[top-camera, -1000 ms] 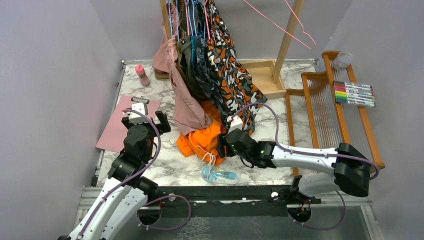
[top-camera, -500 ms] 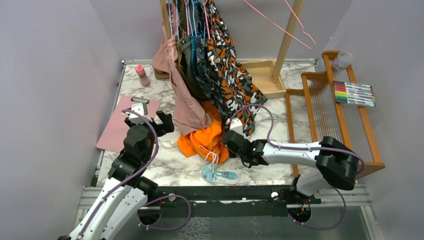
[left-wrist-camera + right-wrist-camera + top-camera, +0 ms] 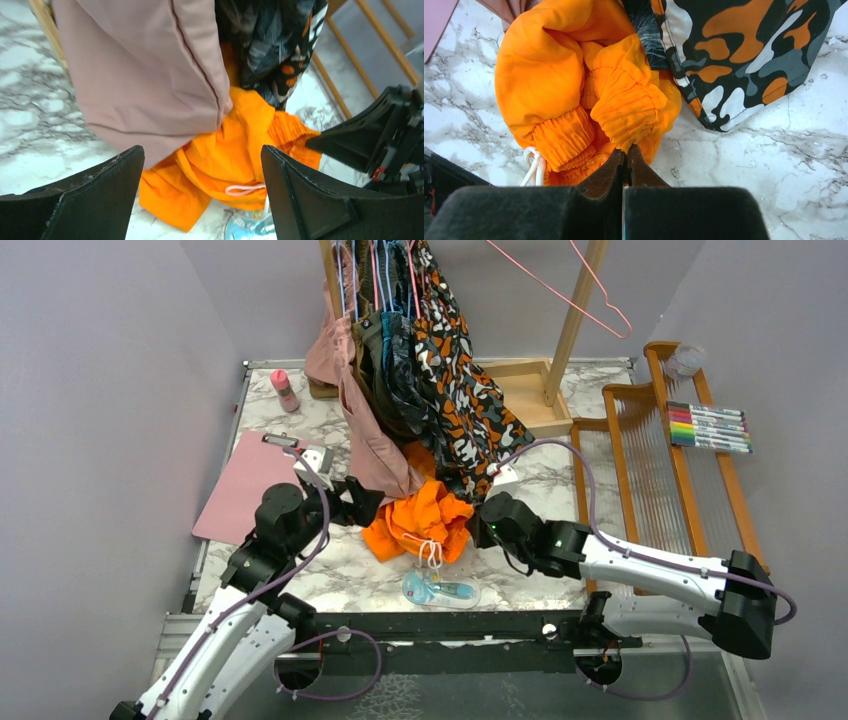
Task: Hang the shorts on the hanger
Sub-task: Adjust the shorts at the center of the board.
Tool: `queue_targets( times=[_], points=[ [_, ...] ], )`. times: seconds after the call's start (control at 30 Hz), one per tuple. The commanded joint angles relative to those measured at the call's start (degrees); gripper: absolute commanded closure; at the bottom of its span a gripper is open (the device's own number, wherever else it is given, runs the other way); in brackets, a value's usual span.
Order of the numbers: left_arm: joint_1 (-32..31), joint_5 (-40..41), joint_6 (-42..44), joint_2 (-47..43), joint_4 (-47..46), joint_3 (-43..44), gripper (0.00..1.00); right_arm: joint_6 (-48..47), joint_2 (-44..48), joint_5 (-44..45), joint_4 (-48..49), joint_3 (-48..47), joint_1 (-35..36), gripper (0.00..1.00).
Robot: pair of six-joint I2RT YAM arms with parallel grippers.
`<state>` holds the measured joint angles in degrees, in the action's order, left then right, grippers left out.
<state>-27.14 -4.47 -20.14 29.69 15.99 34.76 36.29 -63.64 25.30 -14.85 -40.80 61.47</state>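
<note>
The bright orange shorts point(image 3: 420, 522) lie bunched on the marble table under the hung clothes, their white drawstring point(image 3: 432, 552) trailing toward me. My right gripper point(image 3: 483, 523) is at their right side, shut on a fold of the gathered waistband point(image 3: 626, 112), with the fingertips point(image 3: 618, 159) pressed together. My left gripper point(image 3: 362, 502) is open at the shorts' left edge, and the orange cloth point(image 3: 235, 155) shows between its wide-spread fingers point(image 3: 107, 185) without touching them. The pink wire hanger point(image 3: 548, 285) hangs high at the back by the wooden post.
A dusty pink garment point(image 3: 378, 455) and an orange-black-white patterned one point(image 3: 462, 390) hang right over the shorts. A pink clipboard point(image 3: 240, 495) lies at left, a blue packet point(image 3: 440, 590) near the front edge, and a wooden rack point(image 3: 655, 470) with markers point(image 3: 710, 427) at right.
My right gripper has shut on the shorts' waistband and drawn it a little to the right, bunching the cloth. My left gripper has swung right, up to the shorts' left edge.
</note>
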Motion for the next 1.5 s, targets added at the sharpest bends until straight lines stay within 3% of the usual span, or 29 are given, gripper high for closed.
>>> queue_targets(
  times=[0.0, 0.13, 0.23, 0.47, 0.6, 0.97, 1.17, 1.23, 1.47],
  points=[
    [-0.43, -8.37, 1.59, 1.57, 1.55, 1.88, 0.11, 1.59, 2.55, -2.40, -2.34, 1.58, -0.04, 0.99],
    [-2.19, -10.55, 0.89, 4.57, 1.85, 1.90, 0.06, 1.08, 3.40, -4.21, -1.09, 2.23, -0.05, 0.99],
    [-6.62, -7.63, 0.42, 6.21, 1.89, 1.53, 0.05, 0.97, 3.28, -4.53, -0.69, 2.44, -0.08, 0.99],
    [-28.25, 13.05, -1.83, 16.00, 1.61, 3.91, 0.05, 0.95, 1.74, -4.88, 0.13, 2.86, -0.04, 0.99],
    [-35.84, 21.35, -1.75, 24.36, 1.55, 7.23, 0.05, 0.74, 2.00, -5.34, 0.31, 3.46, -0.06, 0.99],
    [-37.96, 33.67, -5.65, 34.09, 1.57, 11.07, 0.07, -2.11, 7.69, -9.83, 1.29, 6.08, -0.07, 0.99],
    [-37.96, 32.67, -6.56, 37.78, 0.91, 11.44, 0.13, -3.12, 10.96, -13.29, 4.70, 7.78, -0.06, 0.99],
    [-37.99, 31.75, -6.83, 38.76, 0.43, 11.48, 0.19, -3.60, 11.77, -14.21, 5.44, 7.94, -0.10, 0.99],
    [-38.05, 29.65, -6.05, 35.38, 0.02, 12.58, 0.79, -7.40, 16.03, -16.71, 6.01, 5.65, -0.04, 0.99]
  ],
)
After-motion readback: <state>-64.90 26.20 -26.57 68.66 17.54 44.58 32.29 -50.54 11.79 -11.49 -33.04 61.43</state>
